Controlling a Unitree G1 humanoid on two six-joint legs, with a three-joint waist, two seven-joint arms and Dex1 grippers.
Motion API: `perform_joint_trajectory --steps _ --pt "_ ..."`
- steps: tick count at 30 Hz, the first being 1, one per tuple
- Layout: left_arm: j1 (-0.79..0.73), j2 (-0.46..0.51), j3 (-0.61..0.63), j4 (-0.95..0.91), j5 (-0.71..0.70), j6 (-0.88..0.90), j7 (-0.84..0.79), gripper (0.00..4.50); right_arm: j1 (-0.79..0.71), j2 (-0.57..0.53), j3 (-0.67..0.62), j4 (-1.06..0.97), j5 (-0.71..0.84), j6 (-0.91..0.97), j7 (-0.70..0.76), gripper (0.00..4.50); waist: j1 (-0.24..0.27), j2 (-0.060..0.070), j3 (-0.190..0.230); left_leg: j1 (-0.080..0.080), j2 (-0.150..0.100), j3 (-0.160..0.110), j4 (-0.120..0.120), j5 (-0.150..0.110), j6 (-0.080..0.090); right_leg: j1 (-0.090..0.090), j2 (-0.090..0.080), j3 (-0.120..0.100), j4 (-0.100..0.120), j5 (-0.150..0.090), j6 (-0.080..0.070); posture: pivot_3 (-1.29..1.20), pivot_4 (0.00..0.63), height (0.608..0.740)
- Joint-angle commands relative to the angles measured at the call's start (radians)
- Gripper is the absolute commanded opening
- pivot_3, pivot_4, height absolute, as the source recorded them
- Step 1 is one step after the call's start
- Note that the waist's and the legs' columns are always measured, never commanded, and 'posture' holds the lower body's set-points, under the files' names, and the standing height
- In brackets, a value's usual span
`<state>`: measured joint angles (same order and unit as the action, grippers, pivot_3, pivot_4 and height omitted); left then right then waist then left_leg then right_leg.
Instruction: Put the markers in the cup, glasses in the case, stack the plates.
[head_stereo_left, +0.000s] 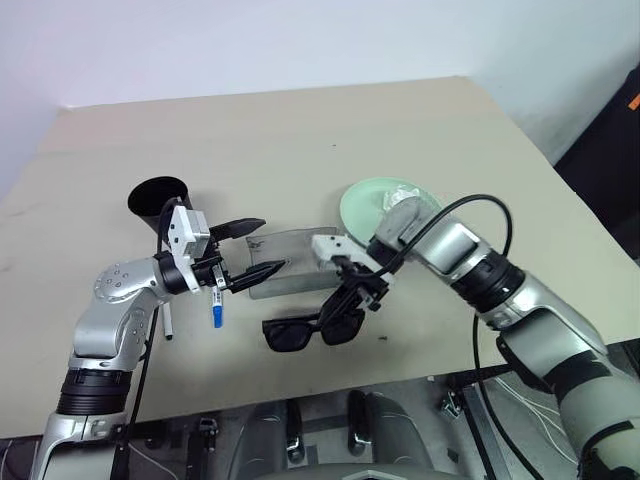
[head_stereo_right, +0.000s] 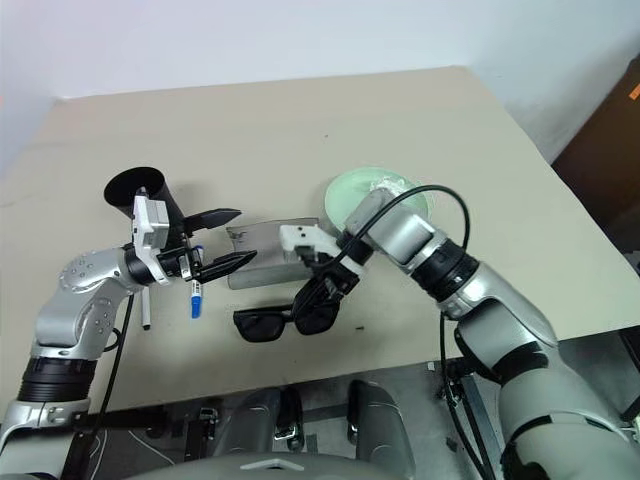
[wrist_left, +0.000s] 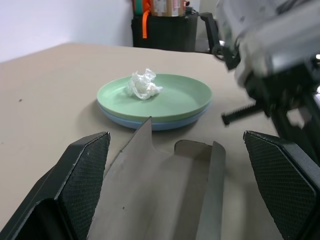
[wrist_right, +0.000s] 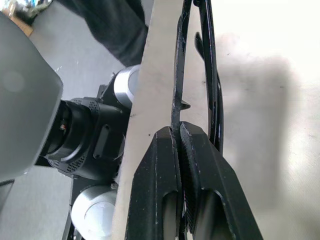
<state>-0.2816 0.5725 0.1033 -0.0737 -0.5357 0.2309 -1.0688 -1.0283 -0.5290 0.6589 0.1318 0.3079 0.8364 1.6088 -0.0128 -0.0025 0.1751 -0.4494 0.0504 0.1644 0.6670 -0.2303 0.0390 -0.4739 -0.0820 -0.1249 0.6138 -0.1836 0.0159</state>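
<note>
Right end effector (head_stereo_left: 345, 312) pinches glasses (head_stereo_left: 300, 333)

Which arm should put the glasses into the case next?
Right. Its gripper is already shut on the glasses, beside the case. The left gripper is open and empty at the case's other end, well placed to steady it.

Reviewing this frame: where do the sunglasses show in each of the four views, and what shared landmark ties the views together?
Left eye view: sunglasses near the table's front edge, below the case, with the right pincer shut on them.
Right eye view: sunglasses at lower centre, below the case.
Left wrist view: not in it.
Right wrist view: thin black frame clamped between the fingers.
Shared landmark: the table.
</note>
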Motion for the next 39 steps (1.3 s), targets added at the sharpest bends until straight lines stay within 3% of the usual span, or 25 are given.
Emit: perform_joint_trajectory --steps 1,10,23,39 --pt "-0.001 0.013 0.033 -0.057 -0.031 0.015 0.015 4.50 -0.084 -0.011 -0.070 -0.007 0.069 -0.006 0.006 0.06 -0.003 0.000 0.000 0.000 0.000 0.000 0.000 0.000 0.000 0.000 0.000 0.000 0.000 0.000 0.000 0.00 0.150 0.740" --pt "0.080 0.043 0.111 -0.084 -0.050 0.012 0.039 4.50 -0.276 0.040 -0.016 0.356 0.048 -0.231 0.006 0.06 -0.004 0.000 0.000 0.000 0.000 0.001 -0.001 0.000 0.000 -0.001 0.001 0.000 0.000 0.000 0.000 0.00 0.150 0.740" --pt "0.239 0.100 0.271 -0.129 -0.083 -0.007 0.040 4.50 -0.314 0.088 0.094 0.515 0.073 -0.426 0.006 0.06 -0.008 0.000 0.001 -0.003 0.000 0.001 -0.002 0.000 0.000 -0.004 0.000 0.000 0.000 0.000 -0.001 0.00 0.150 0.740" --pt "0.378 0.142 0.344 -0.303 -0.118 0.074 0.112 4.50 -0.428 0.284 0.033 0.886 -0.013 -0.620 0.006 0.06 -0.007 0.001 0.001 -0.007 0.000 0.002 -0.004 0.000 -0.001 -0.008 -0.001 0.000 -0.002 0.000 -0.001 0.00 0.150 0.740"
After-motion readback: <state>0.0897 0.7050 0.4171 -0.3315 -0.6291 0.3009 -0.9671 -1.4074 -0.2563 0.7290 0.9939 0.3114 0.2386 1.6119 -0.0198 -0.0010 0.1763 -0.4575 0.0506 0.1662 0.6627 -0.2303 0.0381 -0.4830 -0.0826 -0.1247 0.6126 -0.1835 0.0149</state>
